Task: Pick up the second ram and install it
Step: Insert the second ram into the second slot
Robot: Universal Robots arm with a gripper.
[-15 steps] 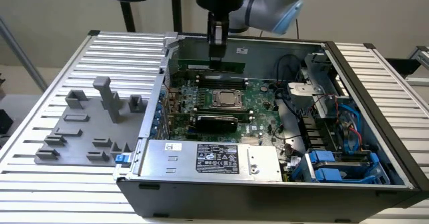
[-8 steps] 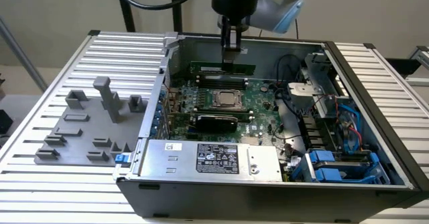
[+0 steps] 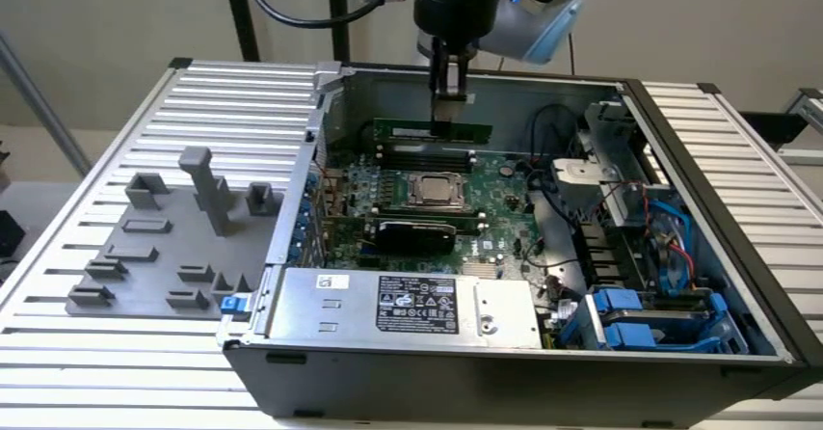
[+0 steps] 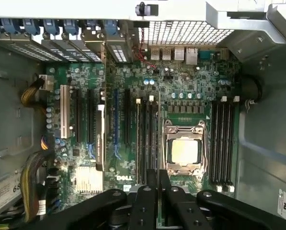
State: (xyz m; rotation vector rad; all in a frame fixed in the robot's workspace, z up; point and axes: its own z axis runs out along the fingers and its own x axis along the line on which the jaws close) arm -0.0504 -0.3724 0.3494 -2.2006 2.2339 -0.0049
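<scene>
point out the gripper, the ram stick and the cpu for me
gripper point(image 3: 449, 107), exterior view, midway between its fingertips, over the stick's top edge
second ram point(image 3: 473, 129), exterior view, green face beside the gripper
processor point(image 4: 183, 149), wrist view, centre of its metal lid

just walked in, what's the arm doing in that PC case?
The arm's gripper is down inside the open PC case. Its fingers look shut on the second ram, a green stick held level over the black memory slots next to the processor socket. Whether the stick is seated in a slot cannot be told. The grey tray sits outside the case, on the exterior view's left.
</scene>
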